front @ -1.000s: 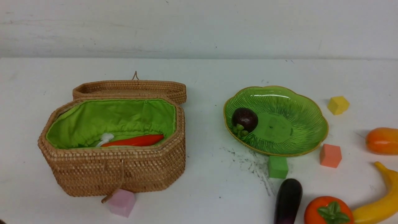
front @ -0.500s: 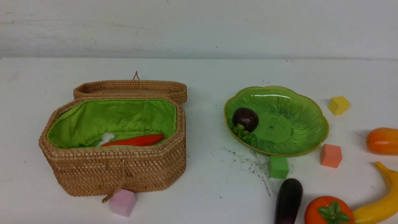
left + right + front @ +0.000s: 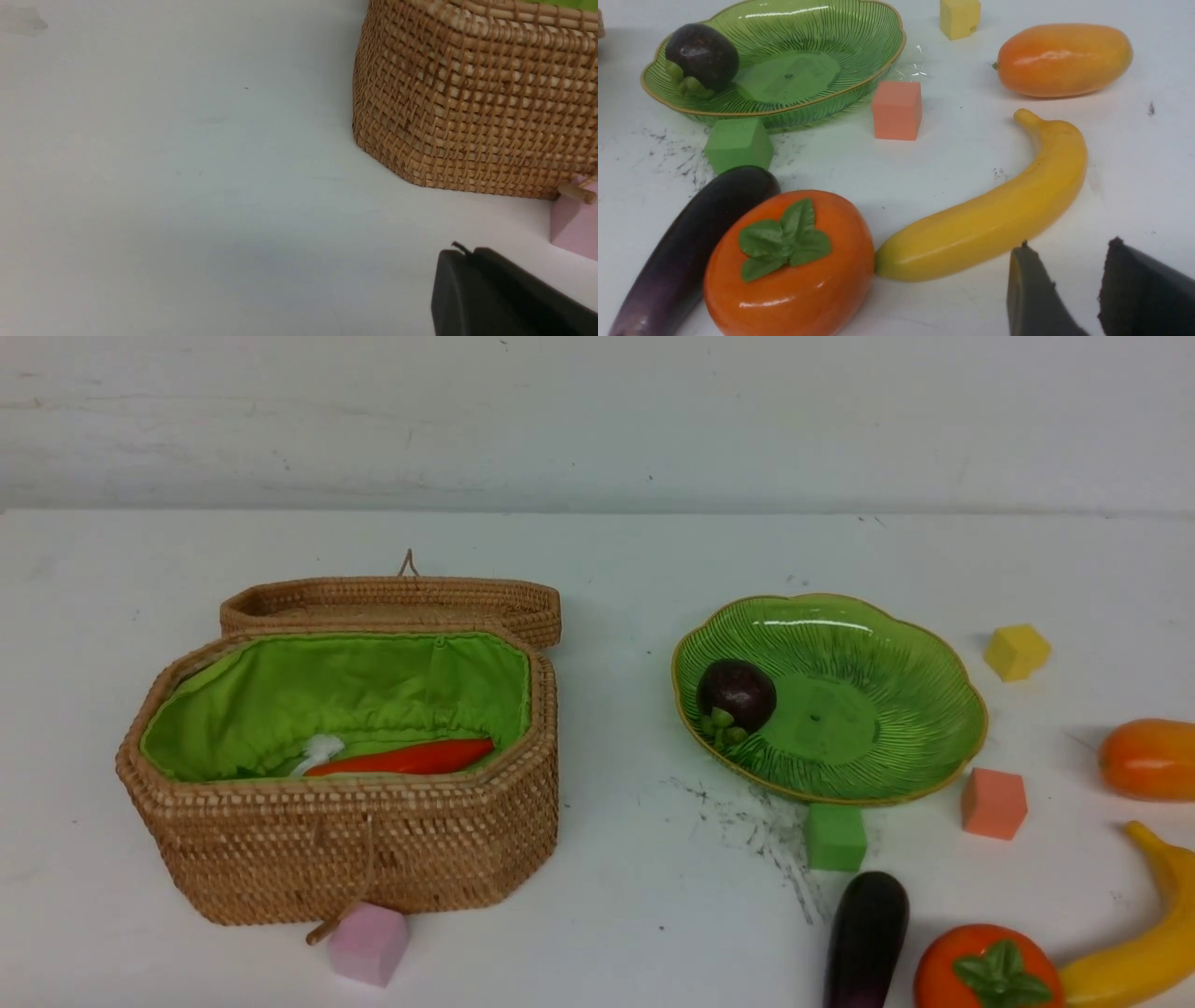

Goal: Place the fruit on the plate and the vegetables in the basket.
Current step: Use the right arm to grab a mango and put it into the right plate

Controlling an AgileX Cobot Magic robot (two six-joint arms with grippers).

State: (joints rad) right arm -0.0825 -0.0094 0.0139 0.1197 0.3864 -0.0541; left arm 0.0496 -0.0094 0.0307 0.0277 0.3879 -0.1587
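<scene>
The open wicker basket [image 3: 345, 845] stands at the left with a red chili [image 3: 401, 758] and a white radish [image 3: 317, 751] on its green lining. On the green plate [image 3: 896, 747] lies the mangosteen [image 3: 736, 695]. The mango [image 3: 1148, 759], banana [image 3: 1139, 943], eggplant [image 3: 866, 938] and the tomato-like piece [image 3: 985, 971] lie on the table at the right. Neither gripper shows in the front view. My left gripper [image 3: 462, 254] is shut and empty, low beside the basket's corner [image 3: 467, 107]. My right gripper [image 3: 1069, 254] is open and empty, just short of the banana [image 3: 994, 219].
Foam cubes lie about: yellow [image 3: 1016, 651], orange [image 3: 993, 803] and green [image 3: 836, 837] around the plate, pink [image 3: 367, 943] against the basket's front. The basket's lid [image 3: 392, 602] lies folded back behind it. Dark scuffs mark the table before the plate.
</scene>
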